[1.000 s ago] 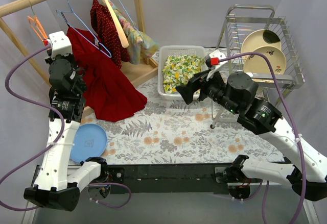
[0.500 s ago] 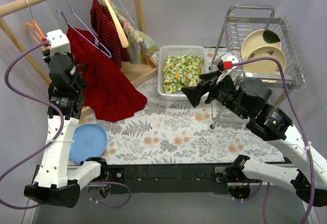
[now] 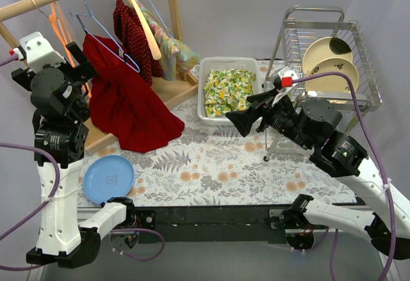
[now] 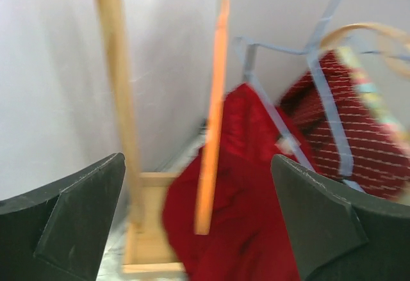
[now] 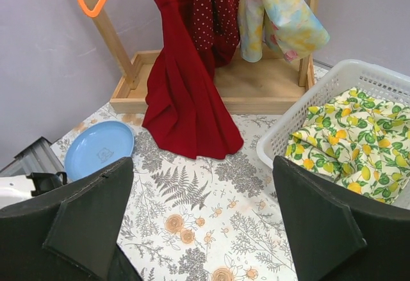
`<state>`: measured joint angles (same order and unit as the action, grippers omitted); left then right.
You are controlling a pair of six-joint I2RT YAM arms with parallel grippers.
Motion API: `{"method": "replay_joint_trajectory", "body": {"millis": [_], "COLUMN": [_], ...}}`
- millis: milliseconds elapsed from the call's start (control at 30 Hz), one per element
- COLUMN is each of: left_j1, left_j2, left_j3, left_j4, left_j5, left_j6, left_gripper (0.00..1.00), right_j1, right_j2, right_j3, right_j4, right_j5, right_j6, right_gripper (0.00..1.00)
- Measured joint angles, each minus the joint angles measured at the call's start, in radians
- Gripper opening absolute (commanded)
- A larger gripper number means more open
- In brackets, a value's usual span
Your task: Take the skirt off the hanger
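The red skirt [image 3: 128,105] hangs from a blue wire hanger [image 3: 96,28] on the wooden rail, its hem spread on the floral tablecloth. My left gripper [image 3: 77,70] is open, left of the skirt and apart from it. In the left wrist view a blurred orange hanger [image 4: 211,134] dangles between the open fingers of the left gripper [image 4: 197,160], with the skirt [image 4: 256,217] and blue hanger [image 4: 272,108] behind. My right gripper [image 3: 246,111] is open and empty above the table. The right gripper [image 5: 204,162] faces the skirt [image 5: 186,95] from a distance.
A dotted dark-red garment [image 3: 131,34] and a pastel one [image 3: 170,50] hang further right on the rail. A white basket [image 3: 205,70] holds lemon-print cloth. A wire dish rack [image 3: 359,95] with plates stands back right. A blue plate [image 3: 109,178] lies front left.
My left gripper has opened and drawn back up and to the left, away from the skirt; the orange hanger now swings. My right arm shifted slightly right a second ago, then held.
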<state>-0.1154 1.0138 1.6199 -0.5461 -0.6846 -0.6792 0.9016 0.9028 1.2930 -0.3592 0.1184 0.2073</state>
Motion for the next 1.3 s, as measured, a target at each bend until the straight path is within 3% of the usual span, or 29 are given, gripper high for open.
{"method": "replay_joint_trajectory", "body": {"millis": [233,467,867,1300], "left_j1": [0.002,0.002,0.002,0.002], "left_j2": [-0.008,0.015,0.277,0.359], "left_j3": [0.111,0.114,0.122,0.095], "left_j4": [-0.128,-0.129,-0.102,0.06], "left_j5": [0.283,0.46,0.384,0.365], "left_j6": [-0.187,-0.303,-0.419,-0.384], "left_gripper": [0.95,0.85,0.7,0.62], "right_j1": [0.0,0.0,0.0,0.0], "right_j2": [-0.014,-0.046,-0.069,-0.083], "right_j3": [0.0,-0.027,-0.108,-0.134], "right_j4": [-0.005,-0.005,0.034,0.056], "right_j5": [-0.017,-0.017,-0.052,-0.055], "right_j6": [0.032,0.044,0.057,0.056], "right_gripper": [0.95,0.95,0.94,0.94]}}
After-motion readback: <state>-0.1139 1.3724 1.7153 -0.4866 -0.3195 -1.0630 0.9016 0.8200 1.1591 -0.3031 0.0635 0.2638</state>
